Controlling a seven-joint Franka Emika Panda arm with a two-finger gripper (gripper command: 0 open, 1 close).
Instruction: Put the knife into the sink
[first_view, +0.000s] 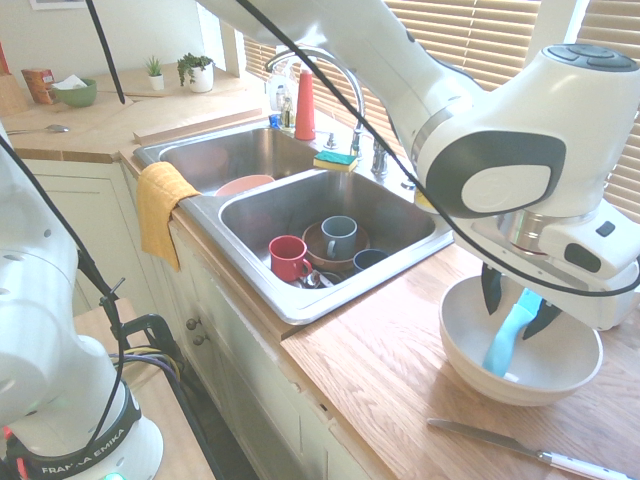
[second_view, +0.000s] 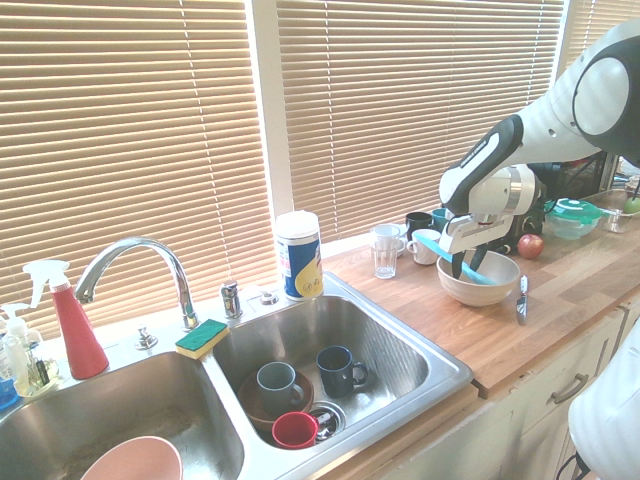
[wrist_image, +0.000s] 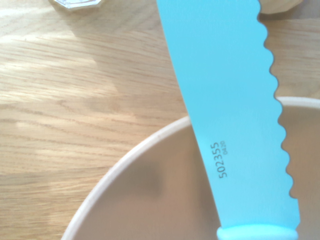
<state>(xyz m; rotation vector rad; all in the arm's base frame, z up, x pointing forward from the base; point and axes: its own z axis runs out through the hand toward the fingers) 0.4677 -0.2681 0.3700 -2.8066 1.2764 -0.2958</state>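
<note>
The wooden butcher-block countertop (first_view: 400, 340) runs under the window blinds and carries every item described here. Set into it is the double-basin stainless steel sink (first_view: 300, 300) with a curved chrome faucet (second_view: 135, 262); the basin nearer the arm holds a red mug (first_view: 288, 258), a grey mug (first_view: 339, 236) standing on a brown plate, and a dark blue mug (second_view: 338, 370), while the far basin holds a pink bowl (second_view: 135, 462). A yellow cloth (first_view: 160, 208) hangs over the sink's front rim. On the countertop well apart from the sink's nearer end stands the large white ceramic bowl (first_view: 470, 352), and a slim metal table knife with a white handle (first_view: 520, 448) lies near the countertop's front edge, just beside that bowl. The light turquoise-blue plastic knife (first_view: 508, 338) rests in the white bowl, leaning on its rim — one end down on the bowl's inner wall, the wavy serrated blade sloping up and out over the rim, as the wrist view shows. The gripper (first_view: 520, 312) points steeply down directly above the bowl, with the knife passing between its two dark fingers (first_view: 490, 290); the fingers stand partly apart, one on each side of the knife, and whether they already press on it cannot be told. The knife's long axis is tilted, crossing the finger gap, so the grip falls across its width. The sink lies across open countertop from the bowl.
</note>
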